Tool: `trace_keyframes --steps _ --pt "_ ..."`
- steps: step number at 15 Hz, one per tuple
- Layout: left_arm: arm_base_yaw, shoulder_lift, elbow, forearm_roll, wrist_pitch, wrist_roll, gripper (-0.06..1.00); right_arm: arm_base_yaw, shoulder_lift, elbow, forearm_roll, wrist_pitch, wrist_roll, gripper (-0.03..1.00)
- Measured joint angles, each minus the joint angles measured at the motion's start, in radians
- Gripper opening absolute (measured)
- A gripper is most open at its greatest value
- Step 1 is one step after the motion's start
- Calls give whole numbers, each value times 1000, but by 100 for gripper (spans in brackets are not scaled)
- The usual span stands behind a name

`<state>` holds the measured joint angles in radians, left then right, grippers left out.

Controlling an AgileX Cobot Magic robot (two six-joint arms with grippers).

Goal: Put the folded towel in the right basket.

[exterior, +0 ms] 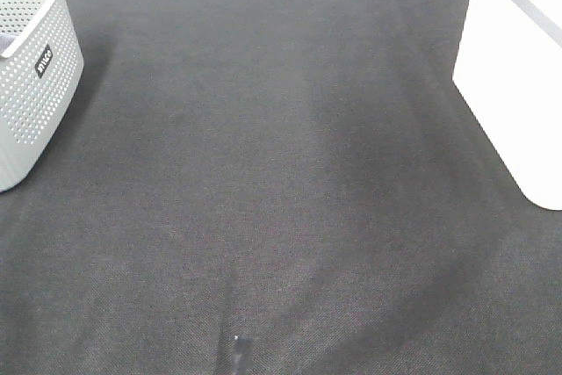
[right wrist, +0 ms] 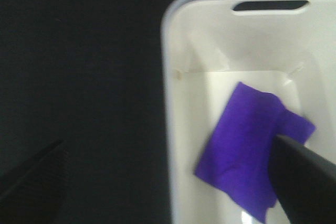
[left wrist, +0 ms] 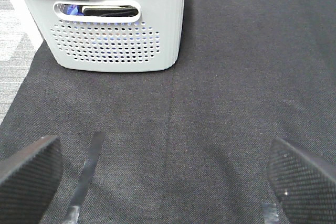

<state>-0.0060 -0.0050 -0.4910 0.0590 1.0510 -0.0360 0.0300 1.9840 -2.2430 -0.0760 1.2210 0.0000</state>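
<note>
The folded purple towel (right wrist: 247,153) lies flat on the floor of the white right basket (right wrist: 181,129), seen in the right wrist view. My right gripper (right wrist: 173,182) is open and holds nothing. One of its fingers (right wrist: 307,182) hangs over the basket's inside, partly covering the towel, and the other is over the black mat outside the rim. The white basket (exterior: 518,68) stands at the right edge of the high view, where the towel does not show. My left gripper (left wrist: 165,182) is open and empty, well above the mat. Neither gripper shows in the high view.
A grey perforated basket (exterior: 31,76) stands at the far left, and it also shows in the left wrist view (left wrist: 115,30) with dark items inside. A black mat (exterior: 281,173) covers the table. A thin dark strip (left wrist: 86,177) lies near my left gripper.
</note>
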Motion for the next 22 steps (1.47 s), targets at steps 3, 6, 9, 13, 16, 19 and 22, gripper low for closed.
trace_keyframes --steps 3,6,9,13,16,19,22 --pt "0 0 0 0 0 0 99 57 -202 237 4 -3 65 96" --pt "0 0 0 0 0 0 99 61 -532 698 35 -20 81 96" --pt "0 0 0 0 0 0 99 61 -959 1120 56 -105 52 96" --pt "0 0 0 0 0 0 99 61 -1478 1532 60 -108 34 96" --pt "0 0 0 0 0 0 99 61 -1767 1677 62 -107 24 96" --pt "0 0 0 0 0 0 99 61 -1970 1770 64 -101 -19 96" --pt "0 0 0 0 0 0 99 61 -1988 1782 89 -104 -35 96"
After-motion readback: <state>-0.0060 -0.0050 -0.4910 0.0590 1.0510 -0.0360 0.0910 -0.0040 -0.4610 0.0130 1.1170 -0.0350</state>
